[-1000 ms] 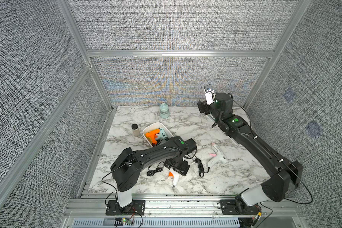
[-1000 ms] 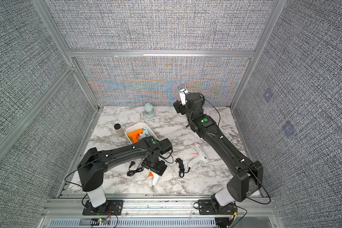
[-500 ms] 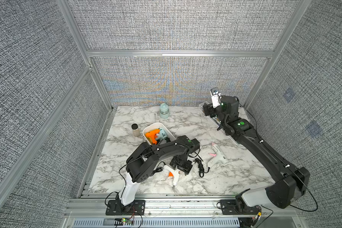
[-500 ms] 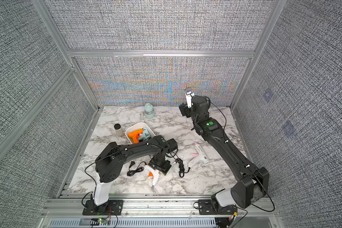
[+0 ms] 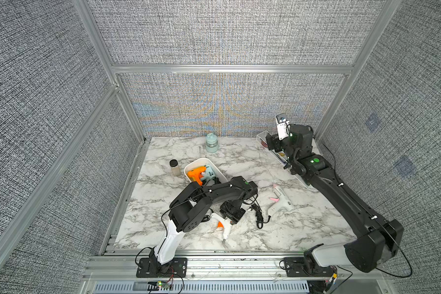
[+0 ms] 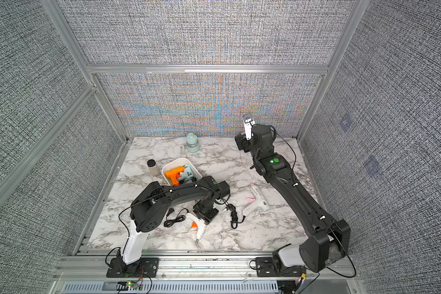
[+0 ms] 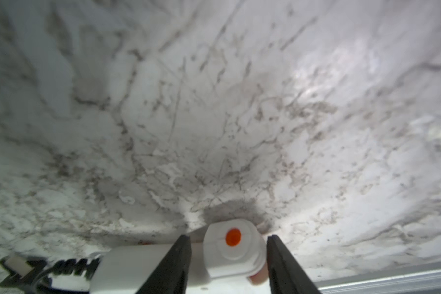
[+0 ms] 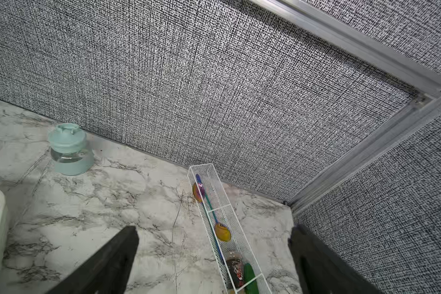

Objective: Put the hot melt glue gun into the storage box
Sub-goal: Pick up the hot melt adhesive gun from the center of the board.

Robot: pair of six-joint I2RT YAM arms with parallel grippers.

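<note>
Leftmost on the marble table (image 5: pixel 239 163) stands a small dark-lidded jar (image 5: pixel 174 168); just right of it lies the storage box (image 5: pixel 200 159), a white tub that holds an orange gun (image 5: pixel 196 174) and a pale blue gun (image 5: pixel 210 173) side by side. Farther back, close to the rear wall, stands a mint-lidded jar (image 5: pixel 211 143). Near and to the right of the storage box, the glue gun (image 5: pixel 224 227), white with an orange trigger, lies flat on the table outside the box, its nozzle towards the near edge. The left gripper (image 5: pixel 231 215) is lowered over the rear of this glue gun. In the left wrist view its two fingers (image 7: pixel 181 257) stand partly apart on either side of the gun's back end, and whether they already press on it cannot be told. A coiled black cord (image 5: pixel 259 216) lies just right of the left gripper. Right of the cord a second white gun (image 5: pixel 281 202), with a pink trigger, rests on the table. At far right a long divided tray (image 8: pixel 215 193) holds coloured spoons, and the right gripper (image 8: pixel 214 227) hangs above it with its fingers wide apart, holding nothing.
</note>
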